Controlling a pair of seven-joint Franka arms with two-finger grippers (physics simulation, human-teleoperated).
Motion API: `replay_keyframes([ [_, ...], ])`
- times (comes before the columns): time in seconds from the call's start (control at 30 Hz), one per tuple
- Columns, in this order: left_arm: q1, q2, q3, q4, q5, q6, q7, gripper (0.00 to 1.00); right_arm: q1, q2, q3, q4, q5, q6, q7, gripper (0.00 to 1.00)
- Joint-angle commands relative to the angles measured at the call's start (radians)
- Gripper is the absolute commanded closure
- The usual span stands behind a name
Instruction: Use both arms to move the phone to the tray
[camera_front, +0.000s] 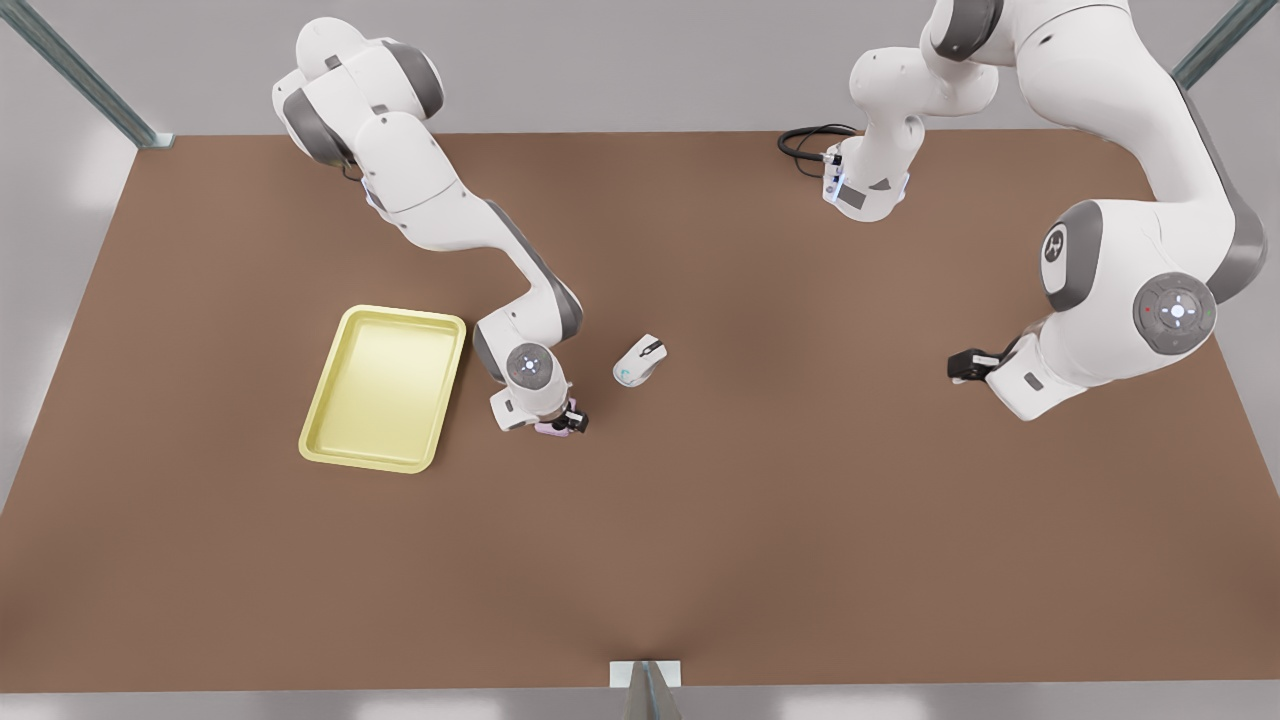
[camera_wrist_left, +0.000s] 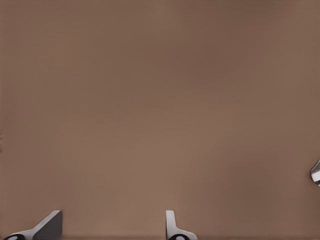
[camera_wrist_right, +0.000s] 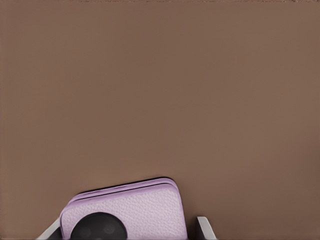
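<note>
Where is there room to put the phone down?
The yellow tray holds nothing and lies beside the right tool, which grips the phone. Bare brown table stretches between the mouse and the waiting left tool. It is crowded between tray and mouse.

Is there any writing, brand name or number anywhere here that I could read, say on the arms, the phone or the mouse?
No readable words or numbers.
Arm at the front view's right: a small white emblem on its grey joint cap, too small to read.
Both arms: round button pads with tiny symbols, unreadable.
Phone: plain pink back with a black camera circle, no text.
Mouse: no legible marking.
Tray: no markings.
</note>
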Motion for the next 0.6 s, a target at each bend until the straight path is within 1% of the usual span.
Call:
replay_keyframes([
  [0.0,0.000,-0.001,0.000,0.001,0.001,0.000,0.012,0.00,0.000,-0.007,0.000,0.002,0.001,-0.007,-0.017,0.07],
  [0.07,0.000,0.001,-0.001,0.001,-0.001,0.000,0.012,0.00,0.000,-0.010,0.000,0.001,0.001,-0.009,-0.024,0.08],
  [0.13,0.000,0.007,0.000,0.008,-0.001,0.000,0.012,0.00,0.000,-0.009,0.000,0.001,0.001,-0.009,-0.026,0.13],
  [0.23,0.000,0.013,0.000,0.014,-0.001,0.000,0.013,0.00,0.000,-0.007,0.000,-0.001,0.001,-0.007,-0.029,0.13],
  [0.3,0.000,0.013,0.000,0.014,-0.001,0.000,0.013,0.00,-0.002,-0.009,0.000,0.001,0.001,-0.010,-0.044,0.21],
  [0.4,0.000,0.013,0.000,0.014,-0.001,0.000,0.013,0.00,-0.002,-0.009,0.000,0.001,0.002,-0.010,-0.046,0.25],
  [0.43,0.000,0.013,0.000,0.014,-0.001,0.000,0.013,0.00,-0.002,-0.010,0.000,0.001,0.001,-0.010,-0.059,0.32],
  [0.57,0.000,0.013,0.000,0.014,-0.001,0.000,0.013,0.00,-0.009,-0.027,0.000,0.001,0.002,-0.032,-0.061,0.32],
])
